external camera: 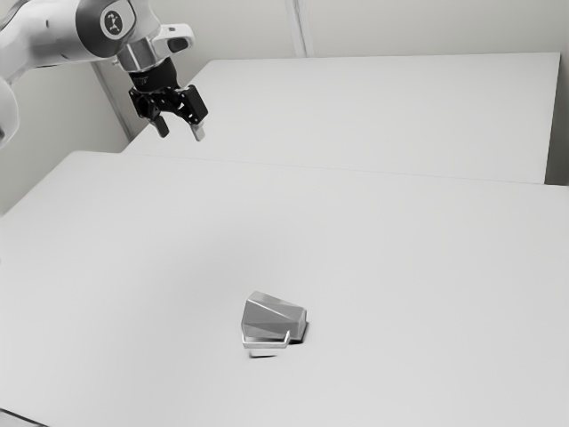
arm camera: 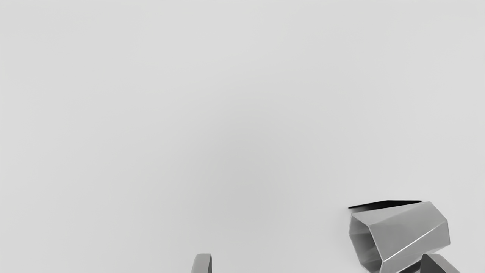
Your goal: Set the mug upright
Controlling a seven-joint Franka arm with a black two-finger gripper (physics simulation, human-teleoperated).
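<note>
High above the table in the exterior view, my gripper [external camera: 180, 132] is open, its fingers apart with nothing between them. The grey faceted mug [external camera: 273, 317] lies on its side on the table, well below the gripper and toward the exterior view's right, its handle on the side nearer that camera. From the hand, the mug [arm camera: 409, 231] shows its hollow open end and lies beyond one finger of my gripper [arm camera: 316, 263], which partly covers it. The mug and the gripper are apart.
The white table [external camera: 400, 267] spreads around the mug. Behind it stands another white surface [external camera: 373, 116], with pale walls [external camera: 240, 27] further back. A dark line crosses the exterior view's lower left corner.
</note>
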